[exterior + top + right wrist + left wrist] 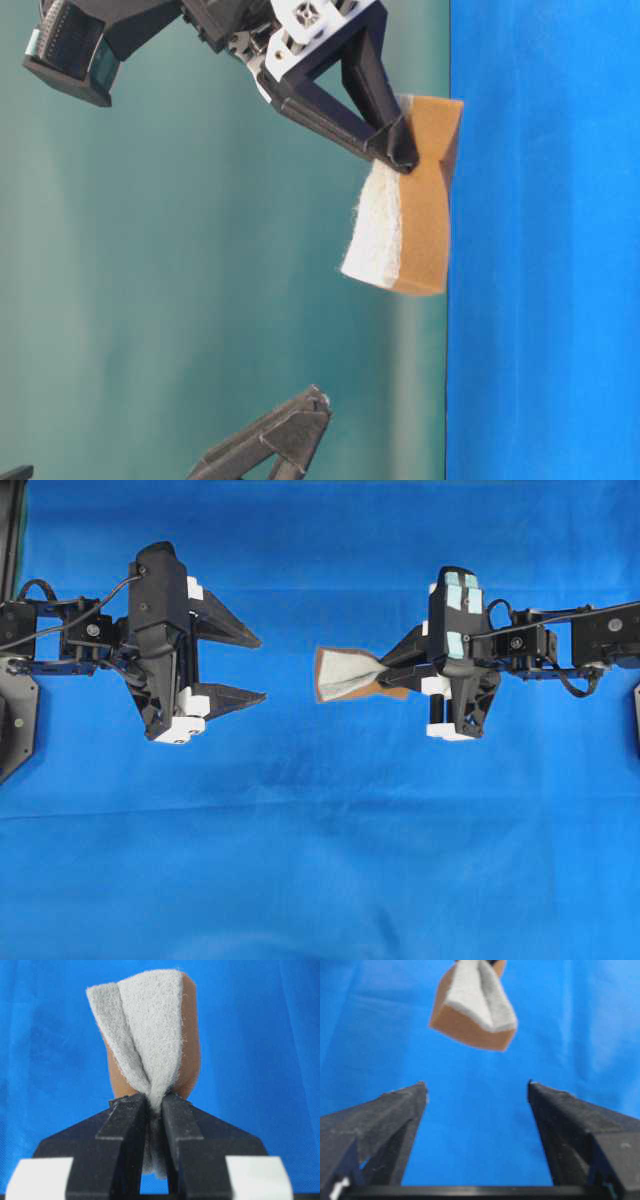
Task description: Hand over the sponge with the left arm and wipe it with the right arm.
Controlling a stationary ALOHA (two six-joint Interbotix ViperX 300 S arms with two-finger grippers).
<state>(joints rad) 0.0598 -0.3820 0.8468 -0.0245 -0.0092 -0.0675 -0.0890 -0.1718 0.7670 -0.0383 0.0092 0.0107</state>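
right hand: pinching sponge above tabletop | left hand: spread wide, holding nothing, apart from sponge

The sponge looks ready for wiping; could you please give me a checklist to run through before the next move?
1. Right gripper shut on the sponge: ok.
2. Grip centred: not ok, pinched at one end and creased.
3. Left gripper open and apart from the sponge: ok.
4. Sponge touching the blue cloth: cannot tell.
5. Cloth ahead free of objects: ok.
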